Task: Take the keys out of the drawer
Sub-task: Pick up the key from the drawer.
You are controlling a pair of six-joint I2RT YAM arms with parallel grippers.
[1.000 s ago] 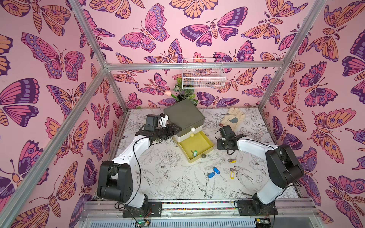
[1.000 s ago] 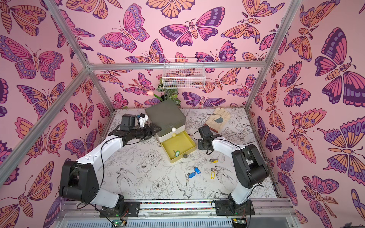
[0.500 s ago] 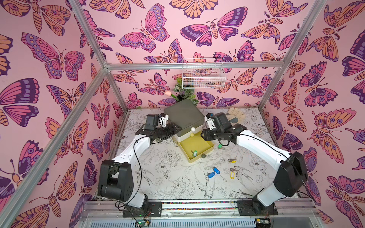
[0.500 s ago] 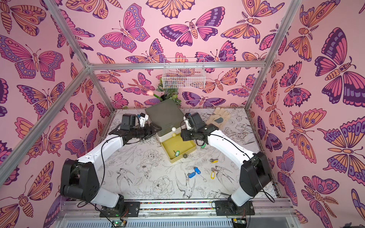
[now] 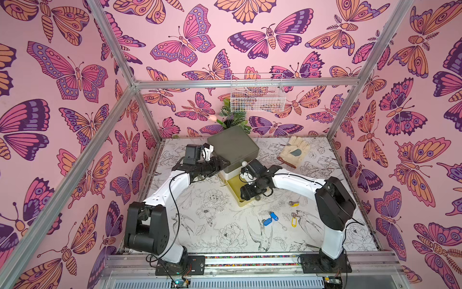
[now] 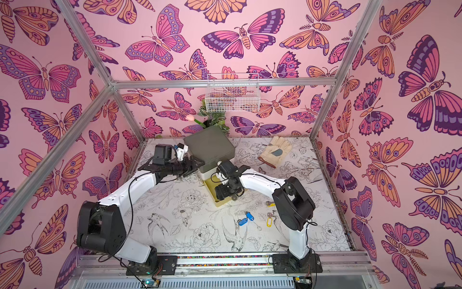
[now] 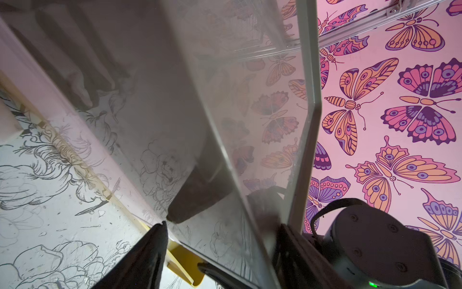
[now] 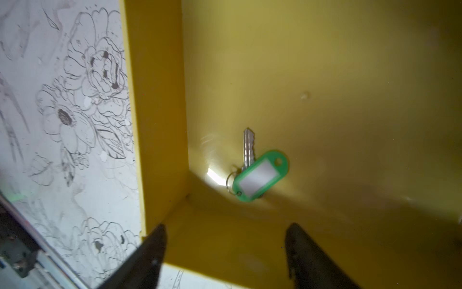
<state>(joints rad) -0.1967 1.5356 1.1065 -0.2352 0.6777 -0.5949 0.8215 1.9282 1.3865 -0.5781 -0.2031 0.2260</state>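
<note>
The yellow drawer point(image 5: 234, 192) stands pulled out of a grey-green box point(image 5: 232, 147). One of the keys, with a green tag point(image 8: 260, 175), lies on the drawer floor near a corner. My right gripper point(image 8: 227, 226) hangs open just above that drawer point(image 8: 160, 125), the green-tagged key ahead of its fingers; in both top views it point(image 5: 247, 194) point(image 6: 223, 194) covers the drawer. Two blue-tagged keys point(image 5: 270, 219) and two yellow-tagged keys point(image 5: 294, 221) point(image 5: 293, 204) lie on the table. My left gripper point(image 7: 223, 224) point(image 5: 220, 164) is open around the box's corner.
A work glove point(image 5: 295, 151) lies at the back right of the table. A white wire basket point(image 5: 257, 96) hangs on the back wall above a plant point(image 5: 232, 120) behind the box. The box has a white knob point(image 5: 243, 164) above the drawer.
My right arm has swung from the table right of the drawer to above the drawer, and its jaws have opened wide. The left arm has not moved.
</note>
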